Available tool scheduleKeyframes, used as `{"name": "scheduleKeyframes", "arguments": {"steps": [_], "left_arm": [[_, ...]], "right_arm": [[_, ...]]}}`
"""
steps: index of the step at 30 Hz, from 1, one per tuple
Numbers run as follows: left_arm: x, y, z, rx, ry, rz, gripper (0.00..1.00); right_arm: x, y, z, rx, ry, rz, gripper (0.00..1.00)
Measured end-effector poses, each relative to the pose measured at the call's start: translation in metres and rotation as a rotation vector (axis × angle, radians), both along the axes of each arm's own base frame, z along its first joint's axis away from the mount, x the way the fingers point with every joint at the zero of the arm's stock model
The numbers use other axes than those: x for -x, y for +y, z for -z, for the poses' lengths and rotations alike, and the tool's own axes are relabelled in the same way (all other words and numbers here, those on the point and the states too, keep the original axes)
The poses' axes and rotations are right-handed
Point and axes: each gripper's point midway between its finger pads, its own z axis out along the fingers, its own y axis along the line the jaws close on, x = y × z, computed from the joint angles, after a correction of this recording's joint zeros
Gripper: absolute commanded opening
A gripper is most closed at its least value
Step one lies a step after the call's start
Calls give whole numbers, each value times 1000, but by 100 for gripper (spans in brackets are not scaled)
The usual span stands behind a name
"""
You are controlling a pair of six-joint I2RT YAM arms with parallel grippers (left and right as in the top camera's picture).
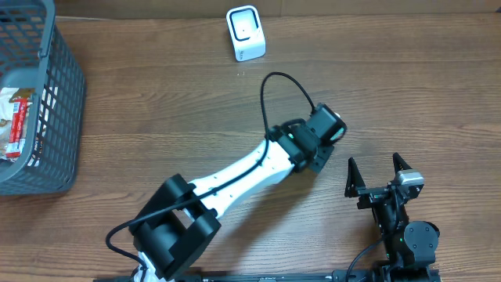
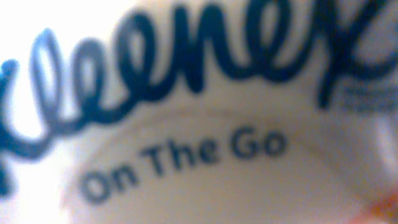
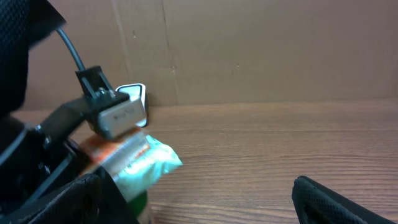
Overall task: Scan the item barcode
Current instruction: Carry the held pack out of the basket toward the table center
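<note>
Table [image 1: 156,102]: one, brown wood-grain top, matt.
Pack [image 2: 199,124]: one, a soft tissue pack in glossy film, white face with green and orange ends. It is held above the middle of the table, toward the right near corner.
Writing on pack: "Kleenex" in large dark-blue script, "On The Go" in smaller blue letters beneath. The small print at the right is too blurred to read.
Left gripper [image 1: 322,133]: black, on a white arm that reaches in from the left near corner. It is clenched on the pack, which fills its own camera.
Right gripper [image 1: 376,166]: black, two pointed fingers spread wide with nothing between them. It sits well above the table, right side, just beside the left gripper but apart from it.
Scanner [image 1: 245,33]: one, a small white box with rounded corners and a pale window on its face. It stands at the far edge, about midway along, well apart from the pack.
Basket [image 1: 66,94]: one, grey plastic with lattice walls, at the left edge toward the far corner.
Packets [image 1: 16,125]: in the basket, red and white print; their number and wording cannot be made out.
Cable [image 1: 274,82]: one, black, looping up over the left arm's wrist.
Arms counted: two.
</note>
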Motion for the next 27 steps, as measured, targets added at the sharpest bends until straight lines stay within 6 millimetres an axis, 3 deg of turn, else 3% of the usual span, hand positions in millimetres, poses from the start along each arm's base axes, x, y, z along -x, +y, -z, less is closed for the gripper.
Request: {"name": "scheduleKeyframes", "arguments": {"steps": [6, 14, 27], "left_arm": [[5, -13, 3, -21, -57, -1, 38], [8, -14, 9, -21, -39, -26, 37], [18, -8, 23, -33, 4, -19, 50]], "right_arm": [[0, 0, 0, 0, 0, 0, 100], [0, 0, 0, 0, 0, 0, 100], [0, 0, 0, 0, 0, 0, 100]]}}
